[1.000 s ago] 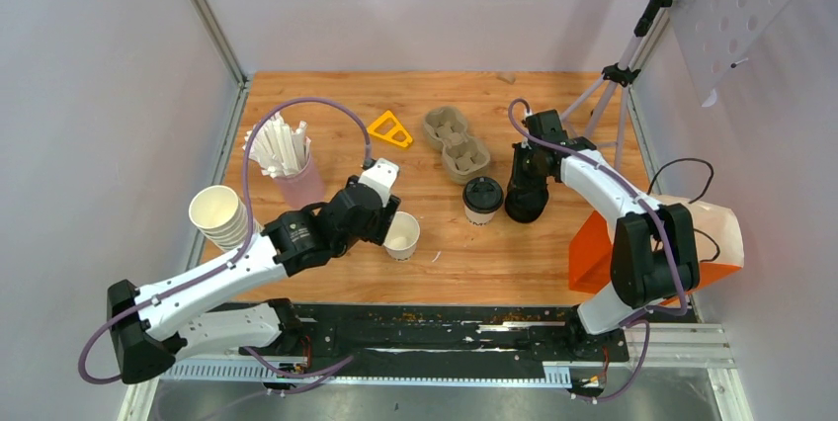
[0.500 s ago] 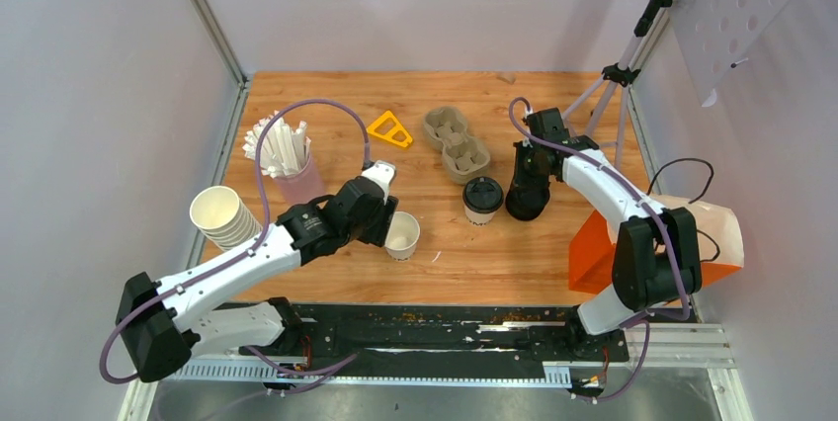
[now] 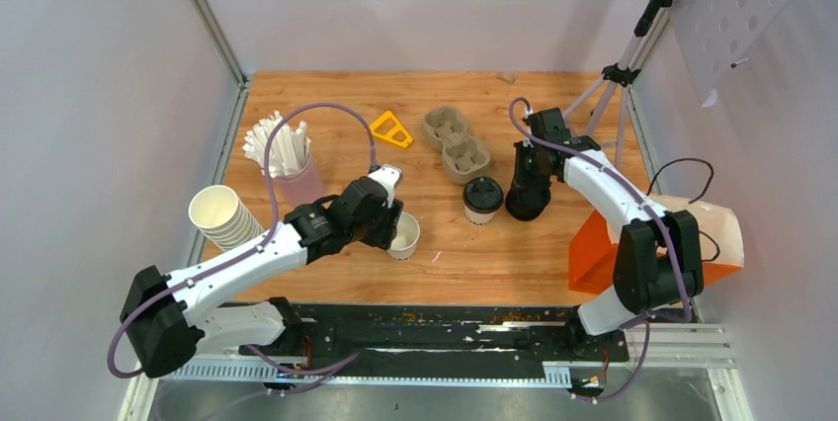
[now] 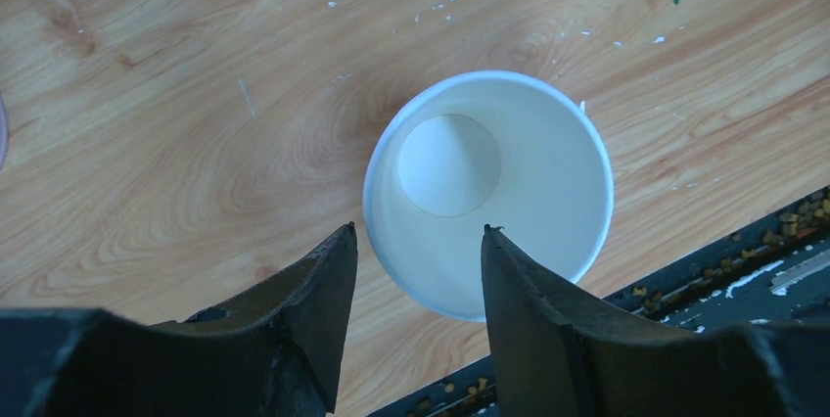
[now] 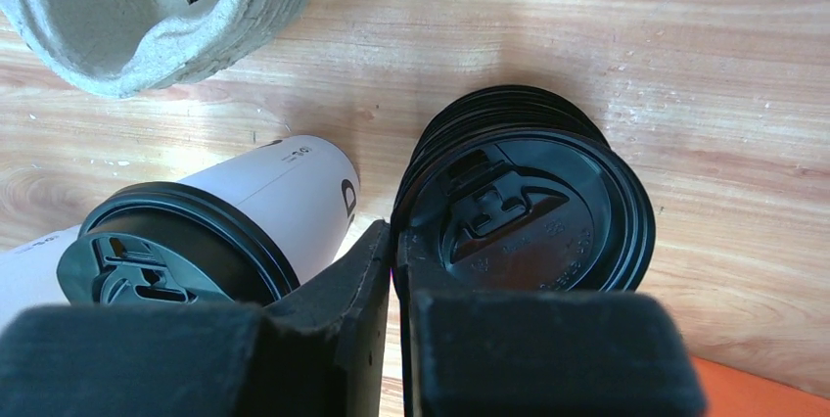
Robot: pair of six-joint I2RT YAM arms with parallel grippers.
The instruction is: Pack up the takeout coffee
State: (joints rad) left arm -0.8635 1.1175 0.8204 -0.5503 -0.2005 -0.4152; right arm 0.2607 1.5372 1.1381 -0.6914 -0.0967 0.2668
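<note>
Now, left gripper (image 4: 419,285): jaws wide apart, holding nothing; they straddle the near-left rim of the open cup (image 4: 489,192), apparently ready to grasp or steady it for lidding.
Open cup: lidless and upright, at the near middle of the table (image 3: 296,85), nothing inside.
Right gripper (image 5: 394,275): fingers almost together, pinching the rim of the top lid (image 5: 529,207) on the lid stack (image 3: 527,206), probably to lift one off.
Lidded cup (image 3: 482,199): capped, standing just left of the lid stack.
Pulp carrier (image 3: 457,142): wells unfilled, just beyond the lidded cup, handy for loading.
</note>
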